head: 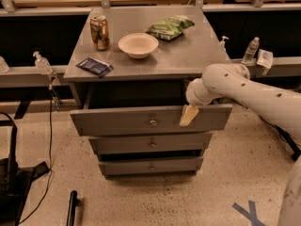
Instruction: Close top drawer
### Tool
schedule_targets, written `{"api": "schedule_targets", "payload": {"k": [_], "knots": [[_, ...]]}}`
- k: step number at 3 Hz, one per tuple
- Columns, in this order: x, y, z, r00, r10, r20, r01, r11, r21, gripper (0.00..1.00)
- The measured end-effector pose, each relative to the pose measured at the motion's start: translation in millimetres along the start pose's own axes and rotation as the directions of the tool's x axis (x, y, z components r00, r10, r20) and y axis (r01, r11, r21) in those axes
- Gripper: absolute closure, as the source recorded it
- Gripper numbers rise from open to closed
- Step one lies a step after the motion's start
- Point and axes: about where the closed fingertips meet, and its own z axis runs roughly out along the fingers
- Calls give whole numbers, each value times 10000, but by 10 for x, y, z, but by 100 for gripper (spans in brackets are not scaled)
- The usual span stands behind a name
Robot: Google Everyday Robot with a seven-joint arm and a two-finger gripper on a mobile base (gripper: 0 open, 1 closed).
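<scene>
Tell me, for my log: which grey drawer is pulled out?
The top drawer, jutting ahead of both lower fronts; the claw is at its front, right of the knob.

We stretch our white arm (249,91) in from the right, bent at the wrist; our claw (189,116) hangs just below it, pale, pointing down, right of centre.

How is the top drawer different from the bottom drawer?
The top drawer is pulled far out; the bottom drawer barely. The top drawer's front is longer than the bottom drawer's. The gripper is at the top drawer's front, right of its knob, not at the bottom drawer. Both are grey with round knobs.
</scene>
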Motion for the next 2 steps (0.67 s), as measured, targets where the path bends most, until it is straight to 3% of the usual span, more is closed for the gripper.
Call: {"api": "schedule_targets", "payload": {"k": [1, 2], "knots": [[-97, 54, -171, 9963, 44, 853, -66, 9996, 257, 0], [-234, 261, -400, 9854, -106, 1697, 37, 9992, 410, 0]]}}
